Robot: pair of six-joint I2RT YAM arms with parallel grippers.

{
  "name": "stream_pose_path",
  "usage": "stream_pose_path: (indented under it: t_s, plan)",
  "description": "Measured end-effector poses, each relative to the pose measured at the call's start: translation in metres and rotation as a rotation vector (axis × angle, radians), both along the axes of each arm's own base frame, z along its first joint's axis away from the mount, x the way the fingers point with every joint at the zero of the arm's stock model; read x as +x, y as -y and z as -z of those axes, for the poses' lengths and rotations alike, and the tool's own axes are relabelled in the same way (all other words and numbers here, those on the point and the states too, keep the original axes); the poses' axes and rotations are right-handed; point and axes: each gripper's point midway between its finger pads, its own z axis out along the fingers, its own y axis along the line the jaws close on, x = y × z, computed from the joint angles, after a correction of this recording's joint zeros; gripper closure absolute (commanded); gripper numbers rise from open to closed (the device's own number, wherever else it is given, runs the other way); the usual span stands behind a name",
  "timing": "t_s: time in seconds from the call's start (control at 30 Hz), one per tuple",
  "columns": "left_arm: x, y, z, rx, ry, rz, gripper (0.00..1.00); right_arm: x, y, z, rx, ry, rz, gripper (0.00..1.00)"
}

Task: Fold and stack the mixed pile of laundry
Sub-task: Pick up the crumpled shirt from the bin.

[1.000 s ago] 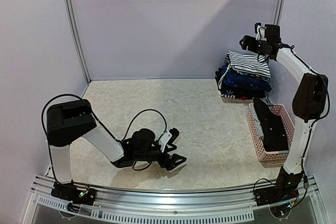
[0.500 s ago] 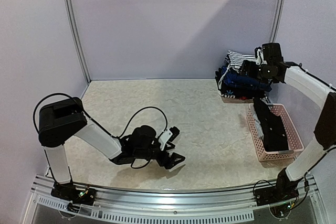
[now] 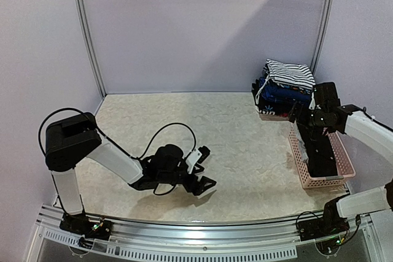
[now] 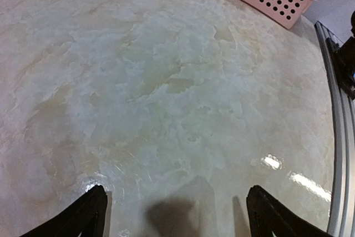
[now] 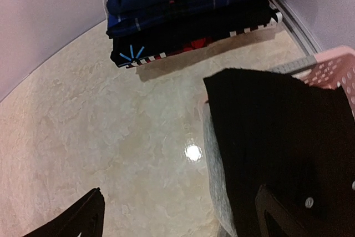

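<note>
Black garment (image 5: 277, 137): lies in the pink basket (image 3: 334, 179), directly below the right gripper (image 3: 307, 118). A strip of grey cloth (image 5: 213, 192) shows under its left edge.
Right gripper: jaws wide, nothing between them, poised just above the black garment.
Left gripper (image 3: 206, 169): jaws wide and empty, low over the table (image 3: 233, 133), well apart from all cloth.
Folded stack (image 3: 285, 87): just beyond the right gripper, with a striped garment (image 3: 288, 73) on top and blue and dark layers beneath.
Step in hand: judged to be reaching into the basket for the next piece to fold.
Next move: should call for lowering onto the black cloth, pinching one layer only, then carrying it toward the left gripper.
Count: two grippers, one basket, one stack, two garments visible in the basket. The layers in the stack are too close-packed to count.
</note>
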Motion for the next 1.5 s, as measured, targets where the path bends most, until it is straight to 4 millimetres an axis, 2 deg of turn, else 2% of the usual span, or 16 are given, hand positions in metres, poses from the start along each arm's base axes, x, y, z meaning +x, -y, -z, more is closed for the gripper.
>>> stream_pose_path:
  t_s: [0.17,0.37,0.53,0.73,0.87,1.17,1.33,1.43,1.5]
  plan:
    - [0.003,-0.001,0.000,-0.001,0.000,-0.005,0.11,-0.021,0.011,0.006,0.056,0.002,0.049,0.01]
    - [0.006,-0.001,-0.002,-0.006,0.001,-0.009,0.11,-0.041,0.044,0.025,0.143,-0.081,0.223,0.01]
    - [0.008,0.000,-0.005,-0.015,0.000,-0.008,0.12,-0.054,0.057,0.026,0.246,-0.112,0.328,0.01]
    - [0.009,0.002,-0.007,-0.039,-0.007,-0.004,0.12,-0.074,0.092,0.036,0.366,-0.167,0.568,0.02]
    - [0.009,0.003,-0.005,-0.047,-0.020,-0.002,0.12,-0.085,0.106,0.043,0.410,-0.195,0.688,0.06]
    - [0.009,0.004,-0.003,-0.056,-0.032,-0.005,0.13,-0.081,0.119,0.080,0.436,-0.312,0.802,0.22]
    - [0.010,0.004,-0.003,-0.062,-0.036,-0.011,0.13,-0.074,0.126,0.101,0.467,-0.343,0.830,0.42]
    - [0.010,0.004,-0.002,-0.062,-0.036,-0.012,0.13,-0.072,0.128,0.113,0.480,-0.363,0.832,0.47]
    - [0.010,0.003,0.002,-0.056,-0.041,-0.013,0.13,-0.069,0.128,0.120,0.485,-0.377,0.831,0.56]
